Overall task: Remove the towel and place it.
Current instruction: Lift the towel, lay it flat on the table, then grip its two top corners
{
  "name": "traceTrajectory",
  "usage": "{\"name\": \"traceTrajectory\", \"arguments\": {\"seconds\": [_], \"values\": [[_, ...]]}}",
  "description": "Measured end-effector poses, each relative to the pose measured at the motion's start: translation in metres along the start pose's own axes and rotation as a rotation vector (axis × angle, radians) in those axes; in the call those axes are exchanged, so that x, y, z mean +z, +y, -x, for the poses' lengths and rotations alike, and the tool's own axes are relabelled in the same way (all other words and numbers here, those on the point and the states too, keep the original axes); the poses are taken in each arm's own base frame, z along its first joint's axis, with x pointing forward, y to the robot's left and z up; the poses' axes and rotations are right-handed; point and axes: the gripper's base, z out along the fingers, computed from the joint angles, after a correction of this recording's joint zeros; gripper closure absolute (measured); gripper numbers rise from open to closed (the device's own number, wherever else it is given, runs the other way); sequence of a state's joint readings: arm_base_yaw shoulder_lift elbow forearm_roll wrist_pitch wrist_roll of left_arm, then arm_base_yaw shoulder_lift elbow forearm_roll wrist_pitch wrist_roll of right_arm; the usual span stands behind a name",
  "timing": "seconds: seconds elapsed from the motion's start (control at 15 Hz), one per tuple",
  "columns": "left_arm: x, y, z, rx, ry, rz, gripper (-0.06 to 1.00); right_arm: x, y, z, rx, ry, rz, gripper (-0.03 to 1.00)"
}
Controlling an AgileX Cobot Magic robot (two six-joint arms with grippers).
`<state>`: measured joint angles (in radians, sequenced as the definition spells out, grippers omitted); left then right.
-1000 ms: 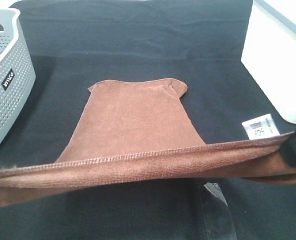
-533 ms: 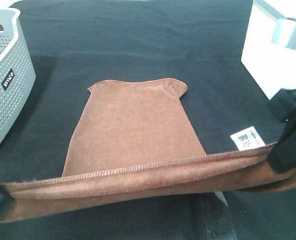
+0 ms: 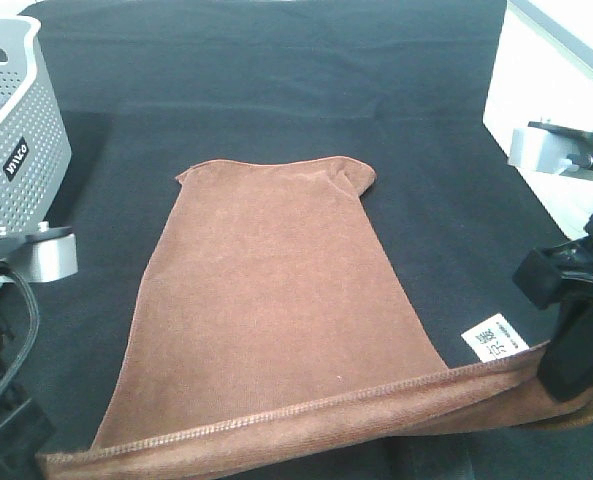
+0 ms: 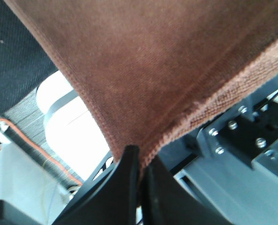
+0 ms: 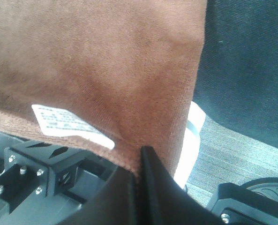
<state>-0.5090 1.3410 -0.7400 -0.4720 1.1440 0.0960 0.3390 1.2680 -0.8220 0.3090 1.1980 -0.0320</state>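
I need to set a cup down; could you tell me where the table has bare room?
Widest: the black covering beyond the towel's far hem. Narrower strips: between the grey basket and the towel, and between the towel and the white block. The near edge is crowded: left jaws and right jaws pinch the towel's corners.

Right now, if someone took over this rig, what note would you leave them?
Left tool: shut on the near left corner of the towel.
Right tool: shut on the near right corner, beside the white tag.
Towel: far part flat on the black table covering, near hem raised between the arms; grey basket at far left.
Done: both corners gripped.
Left: lay the near hem down and let go.
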Motion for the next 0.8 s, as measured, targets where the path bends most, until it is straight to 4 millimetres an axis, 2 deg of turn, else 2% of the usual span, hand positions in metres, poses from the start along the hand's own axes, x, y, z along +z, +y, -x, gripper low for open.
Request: {"name": "traceTrajectory", "arguments": {"seconds": [0.13, 0.27, 0.4, 0.67, 0.8], "values": [[0.002, 0.002, -0.001, -0.019, 0.008, 0.008, 0.94, 0.006, 0.000, -0.003, 0.000, 0.023, 0.026, 0.97], [0.016, 0.008, -0.014, -0.066, 0.071, -0.004, 0.94, 0.026, -0.001, -0.017, 0.021, 0.102, 0.102, 0.97], [0.026, 0.009, -0.027, -0.116, 0.107, -0.050, 0.94, 0.036, -0.001, -0.032, 0.040, 0.132, 0.136, 0.97], [0.019, 0.006, -0.040, -0.135, 0.069, -0.072, 0.94, 0.053, -0.003, -0.062, 0.088, 0.170, 0.190, 0.97], [0.019, 0.006, -0.041, -0.138, 0.073, -0.072, 0.94, 0.056, -0.004, -0.064, 0.096, 0.179, 0.196, 0.97]]}}
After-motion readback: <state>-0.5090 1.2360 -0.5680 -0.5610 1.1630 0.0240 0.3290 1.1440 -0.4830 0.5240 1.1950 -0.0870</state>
